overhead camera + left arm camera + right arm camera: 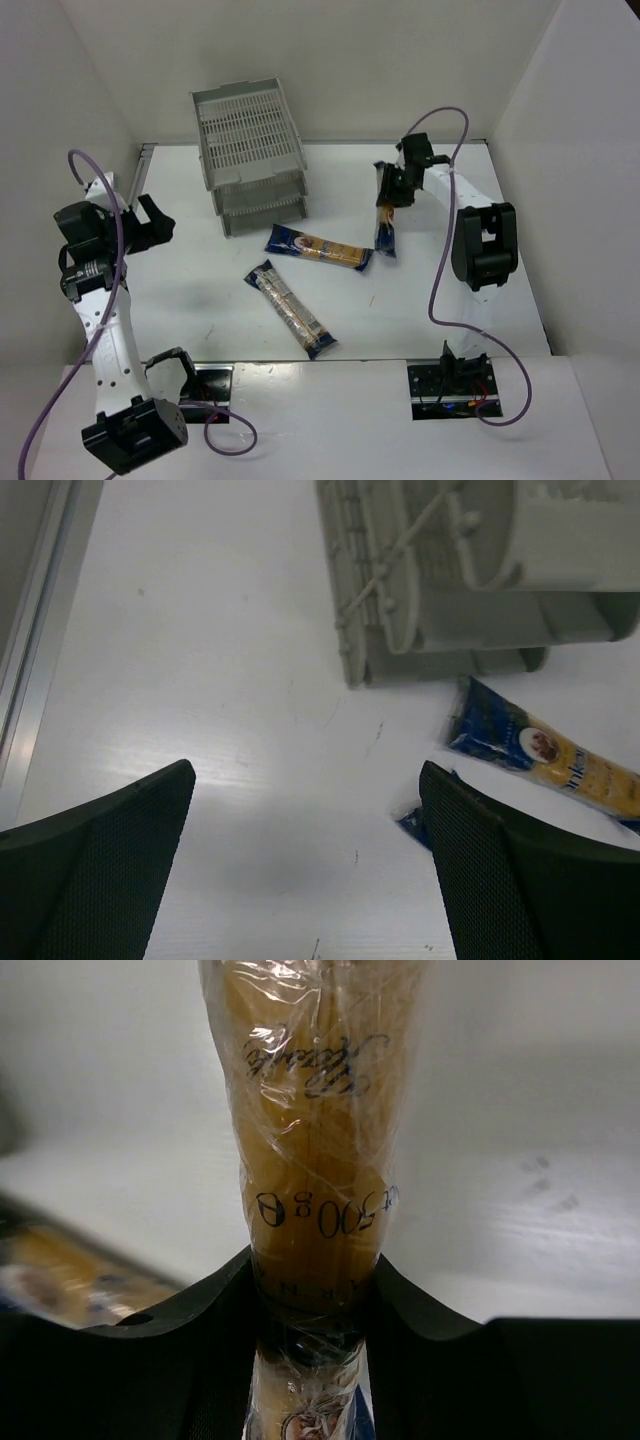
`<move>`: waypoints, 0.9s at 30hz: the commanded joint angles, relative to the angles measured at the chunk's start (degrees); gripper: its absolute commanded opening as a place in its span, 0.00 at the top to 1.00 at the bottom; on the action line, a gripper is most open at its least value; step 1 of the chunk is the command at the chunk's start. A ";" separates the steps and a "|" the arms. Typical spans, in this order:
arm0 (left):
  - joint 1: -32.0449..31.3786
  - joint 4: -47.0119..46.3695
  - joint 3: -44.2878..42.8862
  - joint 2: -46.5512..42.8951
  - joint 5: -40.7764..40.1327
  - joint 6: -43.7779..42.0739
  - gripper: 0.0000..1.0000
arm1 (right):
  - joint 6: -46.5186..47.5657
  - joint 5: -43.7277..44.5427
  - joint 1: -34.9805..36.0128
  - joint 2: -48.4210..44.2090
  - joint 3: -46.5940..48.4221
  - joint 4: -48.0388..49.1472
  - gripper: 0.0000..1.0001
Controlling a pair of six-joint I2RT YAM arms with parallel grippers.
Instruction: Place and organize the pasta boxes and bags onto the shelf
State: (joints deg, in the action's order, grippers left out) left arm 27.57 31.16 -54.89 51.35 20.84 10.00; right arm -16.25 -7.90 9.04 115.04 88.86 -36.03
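- Grip: the right gripper (pixel 392 190) is closed on one spaghetti pack (pixel 386 228). In the wrist view its dark fingers (pixel 215 1305) press the clear wrap from both sides, and the pasta bulges a little above them.
- The hold is not at the middle. A short dark blue end lies beyond the gripper, on the far side. The longer part runs from the gripper toward the robot.
- The long axis of this pack therefore runs far to near. I cannot tell if it is lifted or rests on the table (pixel 200 300).
- The shelf (pixel 250 150) stands to the left of the right gripper, well apart, at about the same depth. Its open front faces the near side.
- My judgement: the coming move is a carry to the left, keeping the pack in line with the trays.
- Two more packs lie flat to the near left of the right gripper: the second pack (pixel 318 250) just before the shelf, and the third pack (pixel 290 310) nearer the bases.
- The left gripper (pixel 150 225) is wide open and holds nothing. The shelf is to its right.
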 commanded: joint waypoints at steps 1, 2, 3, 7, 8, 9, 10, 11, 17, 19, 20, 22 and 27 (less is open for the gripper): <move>-1.55 -4.97 -6.52 -1.78 8.06 -5.33 0.00 | 2.37 -17.37 0.37 -11.67 10.19 9.04 1.00; -3.04 -4.97 -7.41 -1.78 9.03 -6.82 0.00 | 1.67 -19.41 0.37 -14.03 10.19 9.05 1.00; -4.10 -4.97 -8.20 -1.00 9.65 -7.62 0.00 | 0.09 -21.61 0.37 -15.28 10.19 9.92 1.00; -12.61 1.59 -14.43 5.75 12.19 -10.61 0.00 | -7.01 -30.58 -0.25 -20.99 8.70 14.31 1.00; -14.46 3.02 -16.19 10.39 13.42 -10.61 0.00 | -8.43 -33.29 -0.25 -21.70 9.31 16.67 1.00; -18.13 4.08 -19.69 12.61 14.92 -10.61 0.00 | -10.01 -34.71 -0.25 -22.23 9.92 18.17 1.00; -20.17 4.09 -21.38 14.46 16.41 -9.92 0.00 | -13.94 -35.86 -0.25 -22.23 11.58 19.49 1.00; -22.02 4.09 -23.05 17.61 18.95 -9.22 0.00 | -15.90 -37.09 -0.25 -22.23 12.56 21.07 1.00; -33.01 -19.23 -29.58 30.10 40.47 14.37 0.00 | -20.22 -42.64 1.77 -18.63 24.51 26.97 1.00; -35.91 -31.10 -30.09 32.83 44.90 24.76 0.00 | -20.22 -43.16 2.64 -17.14 28.36 26.98 1.00; -39.49 -30.63 -32.01 36.07 44.90 25.33 0.00 | -20.22 -43.16 3.26 -15.83 29.34 26.98 1.00; -42.15 -30.62 -37.27 38.72 44.90 24.28 0.00 | -21.09 -42.64 4.50 -14.68 30.93 27.50 1.00; -42.95 -39.16 -39.84 42.69 45.96 32.54 0.00 | -22.51 -42.19 5.20 -12.74 32.87 28.03 1.00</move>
State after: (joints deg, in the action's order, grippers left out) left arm -16.32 1.87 -90.32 94.15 62.63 36.10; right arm -35.81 -48.31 13.93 101.97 116.99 -15.44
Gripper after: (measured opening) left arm 1.001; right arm 0.455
